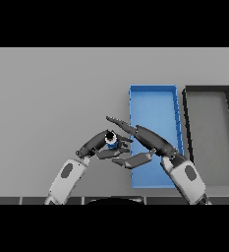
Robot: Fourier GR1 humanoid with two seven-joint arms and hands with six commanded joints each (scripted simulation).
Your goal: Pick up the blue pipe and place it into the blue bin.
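Seemingly left hand (pixel 97 143) grips blue pipe (pixel 111 142) beside blue bin (pixel 153 98).

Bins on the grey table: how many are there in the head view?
2. The blue rectangular bin lies right of centre, with the right hand over its near left part. The dark rectangular bin lies beside it, further right. None seems hidden.

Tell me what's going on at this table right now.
The robot's left hand is curled around a small blue pipe, holding it just left of the blue bin, not yet over it. The right hand reaches in beside it with fingers straight, stretched across the bin's left edge toward the pipe. A dark bin sits to the right of the blue one. The pipe is not yet in the bin.
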